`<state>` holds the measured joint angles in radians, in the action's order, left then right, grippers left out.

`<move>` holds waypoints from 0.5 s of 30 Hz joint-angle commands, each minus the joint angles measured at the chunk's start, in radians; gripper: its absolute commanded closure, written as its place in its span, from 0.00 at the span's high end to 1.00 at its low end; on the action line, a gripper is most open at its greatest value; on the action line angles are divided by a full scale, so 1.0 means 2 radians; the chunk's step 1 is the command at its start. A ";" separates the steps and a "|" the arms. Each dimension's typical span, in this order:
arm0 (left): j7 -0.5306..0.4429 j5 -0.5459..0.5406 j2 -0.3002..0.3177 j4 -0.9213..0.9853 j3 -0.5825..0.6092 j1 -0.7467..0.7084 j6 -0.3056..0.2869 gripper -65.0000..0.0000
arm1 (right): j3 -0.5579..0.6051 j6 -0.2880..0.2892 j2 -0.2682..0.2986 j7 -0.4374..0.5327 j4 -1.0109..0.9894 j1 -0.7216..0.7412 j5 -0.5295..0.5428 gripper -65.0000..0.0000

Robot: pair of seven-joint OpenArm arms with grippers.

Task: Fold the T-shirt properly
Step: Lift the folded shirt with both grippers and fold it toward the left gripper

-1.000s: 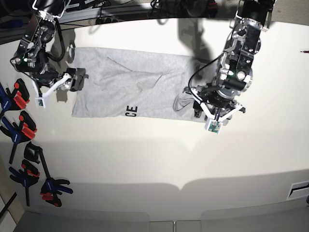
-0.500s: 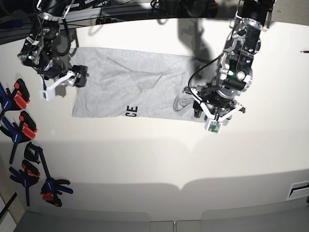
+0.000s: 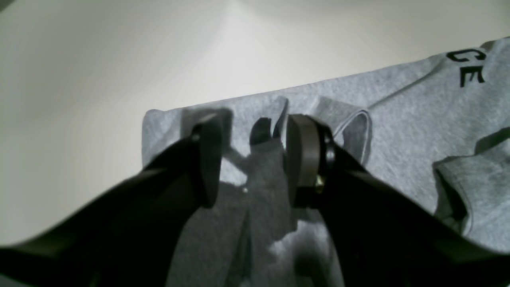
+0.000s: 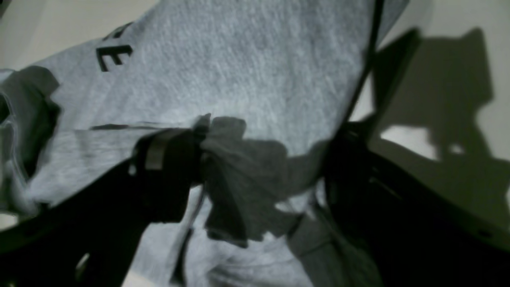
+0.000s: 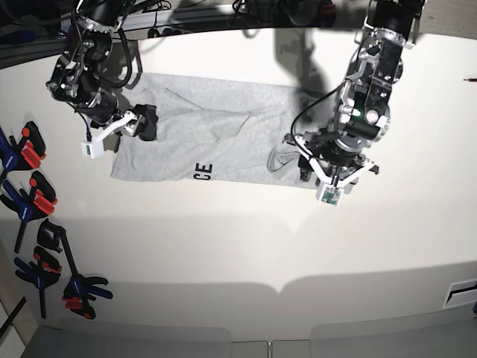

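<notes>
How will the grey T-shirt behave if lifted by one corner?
Probably floppy: the T-shirt already lies creased, with a loose fold near the left tool. Likely light, draping and trailing rather than holding shape. Knit looks grippy, not slippery.

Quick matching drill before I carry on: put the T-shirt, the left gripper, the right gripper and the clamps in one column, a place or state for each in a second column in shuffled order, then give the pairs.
Things:
1. T-shirt
2. left gripper
3. right gripper
4. clamps

Places or states:
A. at the table's edge, left side of the base view
B. jaws wide, over the shirt's left end in the base view
C. spread flat, black letters showing
D. jaws on either side of a fabric fold at the shirt's right end

Pairs: 1-C, 2-D, 3-B, 4-A
</notes>
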<state>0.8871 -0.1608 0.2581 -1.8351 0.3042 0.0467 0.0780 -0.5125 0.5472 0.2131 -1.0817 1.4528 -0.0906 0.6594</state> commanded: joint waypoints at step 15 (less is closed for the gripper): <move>-0.014 0.001 0.000 -0.010 -0.001 0.009 0.002 0.37 | 0.001 0.017 0.002 -0.038 0.001 0.005 0.039 0.72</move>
<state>0.8871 -0.1608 0.2581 -1.8351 0.3042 0.0467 0.0780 -0.5117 0.5800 0.2077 -1.1393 1.4483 -0.0856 0.7376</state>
